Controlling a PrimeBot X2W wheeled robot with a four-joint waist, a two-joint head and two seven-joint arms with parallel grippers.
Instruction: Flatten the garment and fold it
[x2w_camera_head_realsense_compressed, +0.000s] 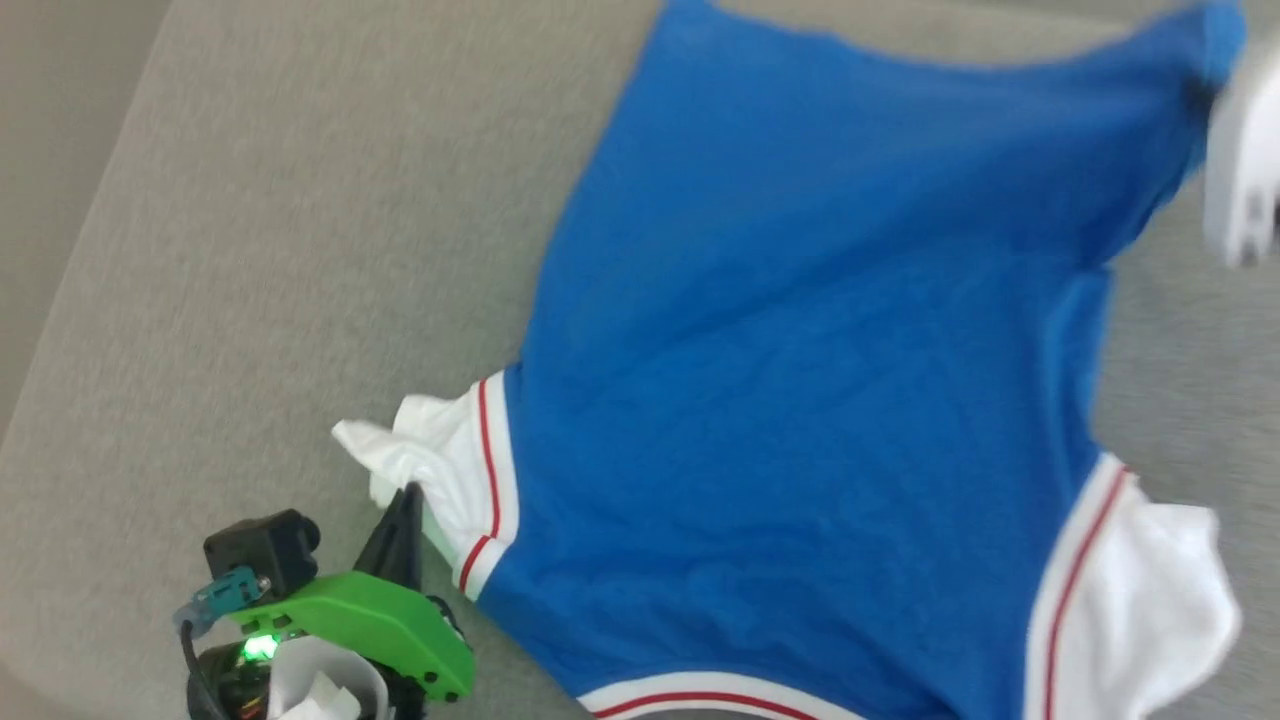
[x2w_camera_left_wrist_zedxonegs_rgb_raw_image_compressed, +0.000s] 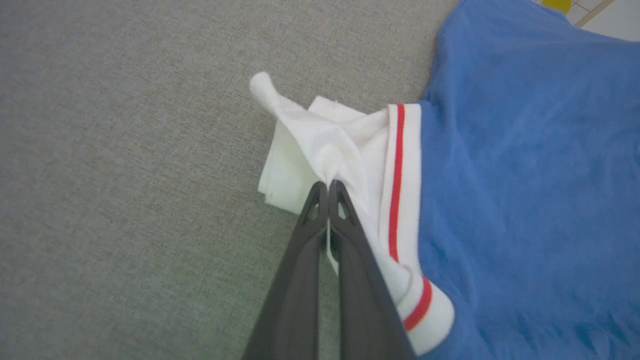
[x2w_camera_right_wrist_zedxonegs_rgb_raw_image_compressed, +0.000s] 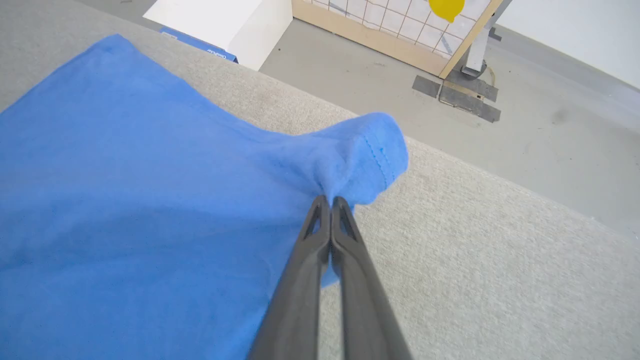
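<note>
The garment, a royal-blue jersey with white, red-striped sleeves, lies spread on the grey padded surface. My left gripper is at the lower left, shut on the white sleeve, which bunches up at the fingertips. In the right wrist view my right gripper is shut on a blue hem corner of the garment, pulled up into a small peak. In the head view that corner is at the top right, beside the blurred pale right arm.
The grey surface's far edge runs just beyond the held corner, with floor behind it. A white box and a gridded wooden panel with a yellow shape stand on that floor. Bare grey surface lies left of the garment.
</note>
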